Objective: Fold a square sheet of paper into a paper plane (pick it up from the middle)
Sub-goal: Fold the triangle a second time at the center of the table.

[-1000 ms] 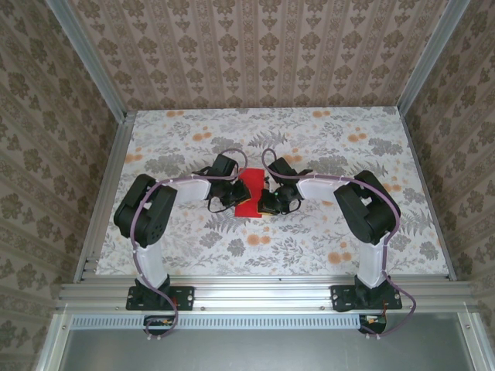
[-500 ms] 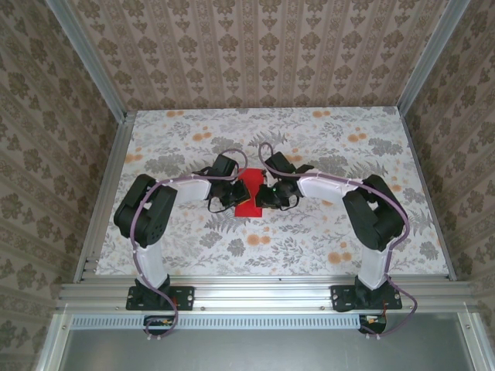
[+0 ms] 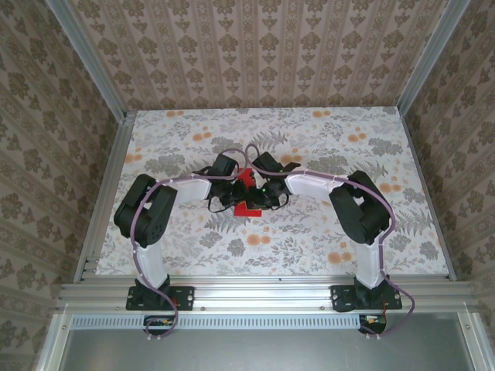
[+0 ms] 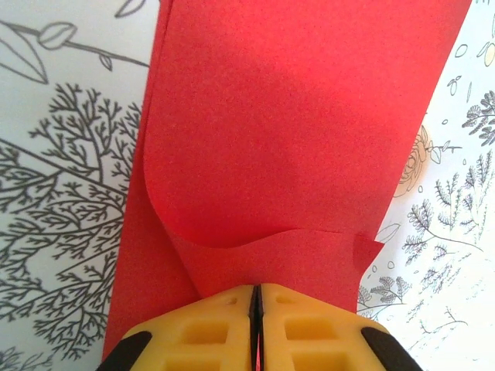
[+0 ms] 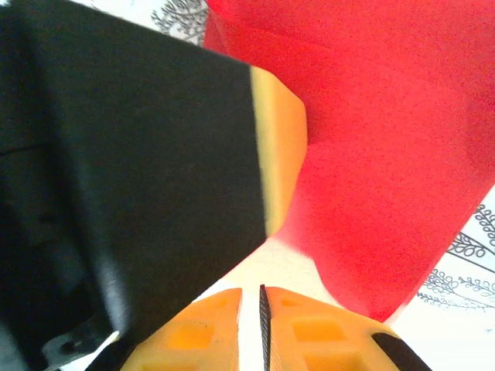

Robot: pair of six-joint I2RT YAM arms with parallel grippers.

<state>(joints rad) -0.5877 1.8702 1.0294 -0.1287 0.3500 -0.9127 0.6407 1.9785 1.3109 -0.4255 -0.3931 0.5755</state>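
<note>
Left claw point(image 4: 255, 297) pinched the buckled square sheet of paper point(image 4: 294, 139), right claw point(image 5: 261, 297) hovered part open and empty alongside; that crowding risked a collision or skewed crease.

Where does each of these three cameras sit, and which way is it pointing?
Top external: fixed above and behind, looking down at the table; both arms, left tool and right tool at the red paper.
Left wrist: on the left arm, looking past the left tool onto the red paper.
Right wrist: on the right arm, looking past the right tool onto the red paper.
Shared: all see the red paper and floral table.
</note>
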